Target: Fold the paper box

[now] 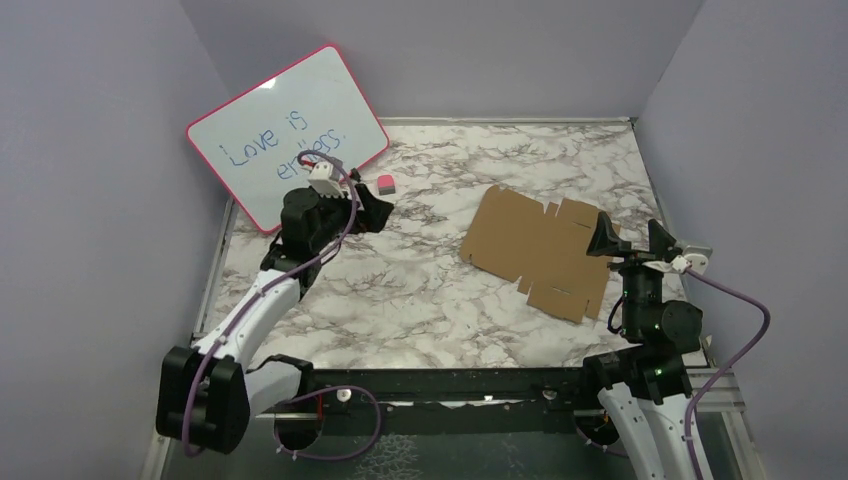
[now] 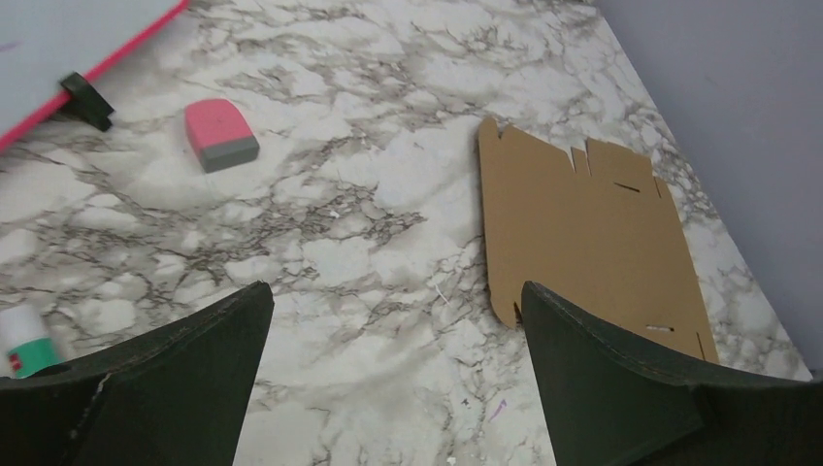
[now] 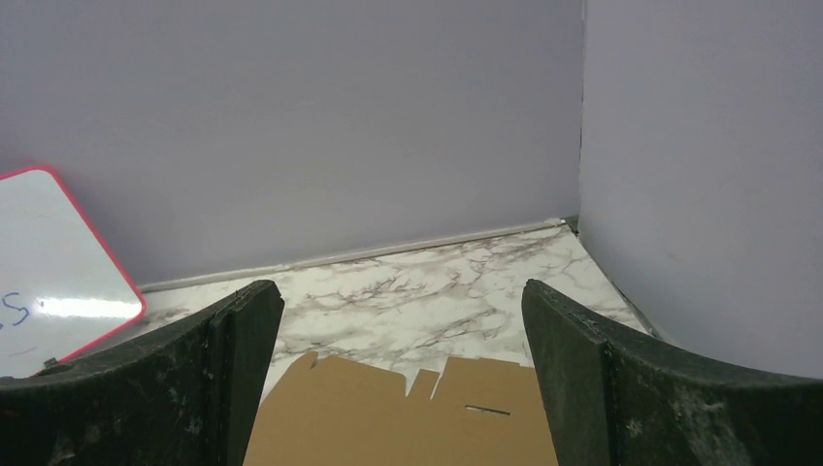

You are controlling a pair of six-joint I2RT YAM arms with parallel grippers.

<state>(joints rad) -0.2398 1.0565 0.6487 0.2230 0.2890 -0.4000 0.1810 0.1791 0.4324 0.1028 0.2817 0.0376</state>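
Note:
The paper box (image 1: pixel 540 250) is a flat brown die-cut cardboard sheet with notched tabs, lying on the marble table right of centre. It also shows in the left wrist view (image 2: pixel 592 228) and the right wrist view (image 3: pixel 408 417). My left gripper (image 1: pixel 378 212) is open and empty, held above the table well left of the sheet; its jaws stand wide apart in the left wrist view (image 2: pixel 398 320). My right gripper (image 1: pixel 630 238) is open and empty, hovering over the sheet's right edge, jaws wide apart in the right wrist view (image 3: pixel 400 320).
A pink-rimmed whiteboard (image 1: pixel 285 135) with blue writing leans at the back left. A pink and grey eraser (image 1: pixel 385 183) lies beside it, also in the left wrist view (image 2: pixel 220 134). A white marker with a green band (image 2: pixel 27 342) lies near the left fingers. Purple walls close three sides.

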